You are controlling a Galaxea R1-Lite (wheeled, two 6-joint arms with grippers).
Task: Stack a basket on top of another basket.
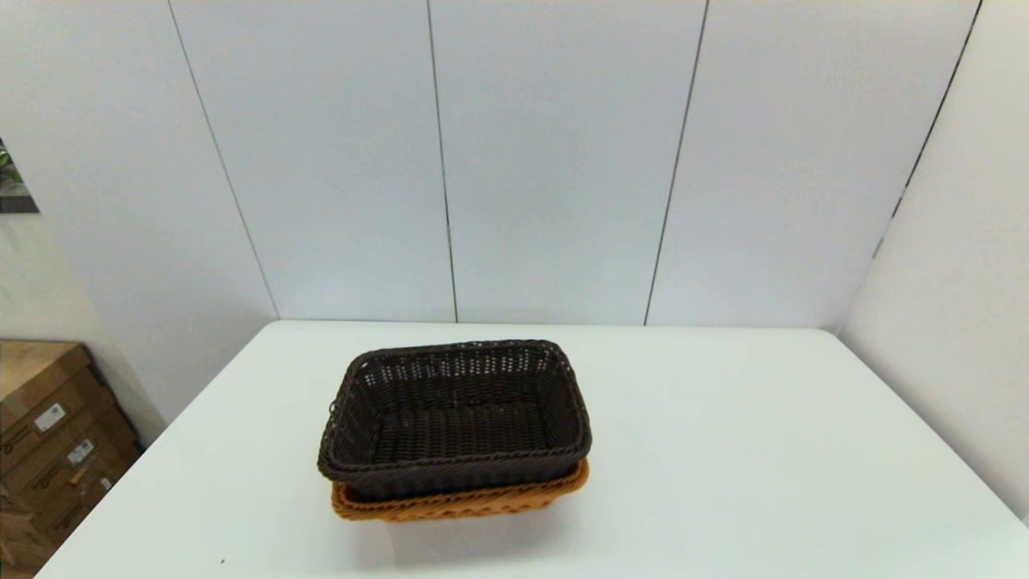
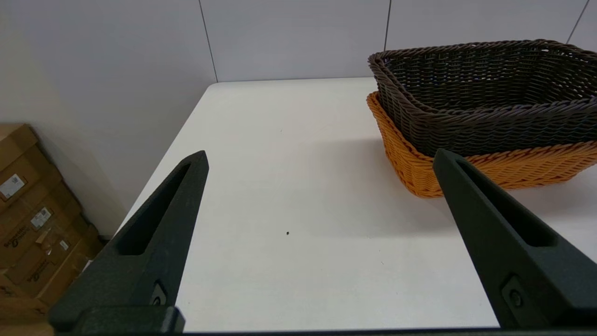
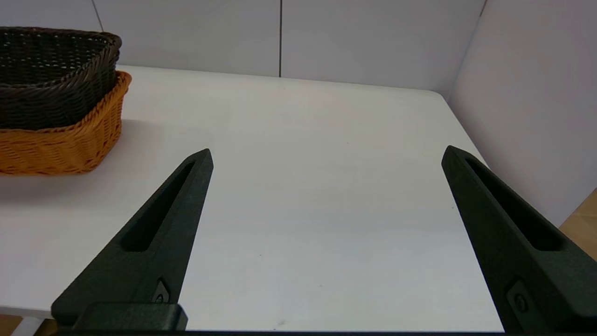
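Dark brown basket [image 1: 455, 418] sat nested inside the orange-tan basket [image 1: 458, 503], rim riding above it, the pair on the white table [image 1: 723, 450]. Left gripper [image 2: 319, 158] hung well above the table, near the stack on its left side, fingers spread wide, holding nothing. Right gripper [image 3: 326, 156] stood well right of the stack, likewise spread and empty. Cardboard boxes [image 1: 48, 442] lay off the table, left of the stack.

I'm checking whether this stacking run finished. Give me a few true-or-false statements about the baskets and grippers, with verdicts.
1. The dark brown basket sits inside the orange-tan basket. True.
2. The left gripper is shut on the dark basket's rim. False: it is open and apart from both baskets.
3. The right gripper is open over bare table. True.
4. The dark brown basket holds fruit. False: it is empty.
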